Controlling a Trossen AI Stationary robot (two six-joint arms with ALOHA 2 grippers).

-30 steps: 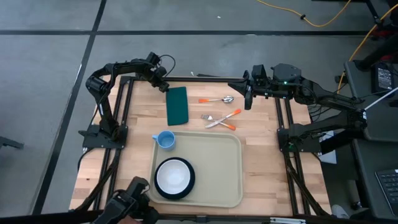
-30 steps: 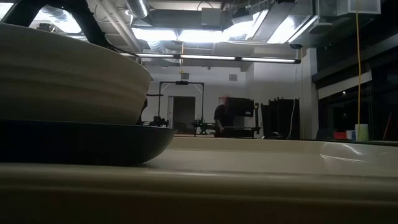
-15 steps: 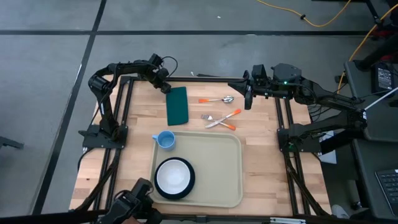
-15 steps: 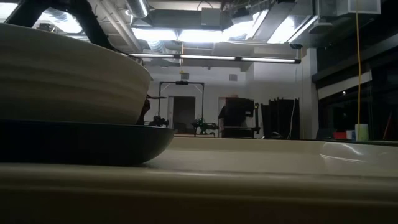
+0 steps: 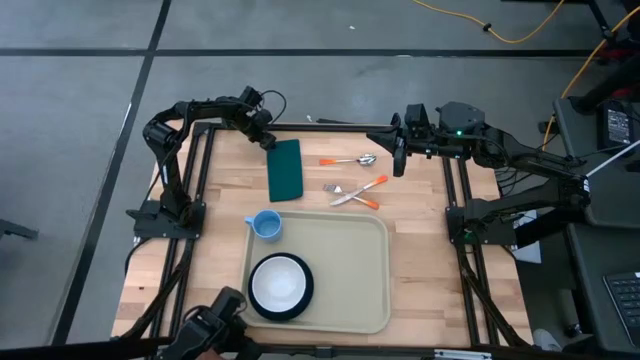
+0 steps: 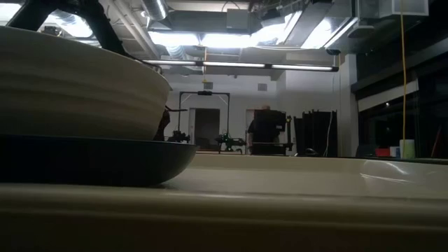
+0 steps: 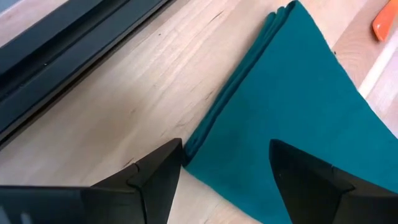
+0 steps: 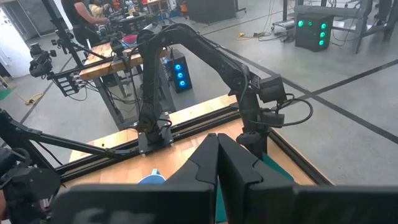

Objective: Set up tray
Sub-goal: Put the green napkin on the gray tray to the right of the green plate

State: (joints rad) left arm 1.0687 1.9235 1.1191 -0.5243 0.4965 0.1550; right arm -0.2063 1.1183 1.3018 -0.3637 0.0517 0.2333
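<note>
The beige tray lies at the table's near middle. A white bowl on a dark plate stands in its near left corner, and a blue cup stands at its far left corner. A folded dark green napkin lies flat on the table beyond the tray. My left gripper is open and low over the napkin's far left corner, with one finger on either side of that corner. My right gripper is shut and empty, held high over the table's far right.
A spoon, a fork and a knife, all orange-handled, lie on the bare wood to the right of the napkin. Black frame rails run along the table's edges. A person stands far back in the room.
</note>
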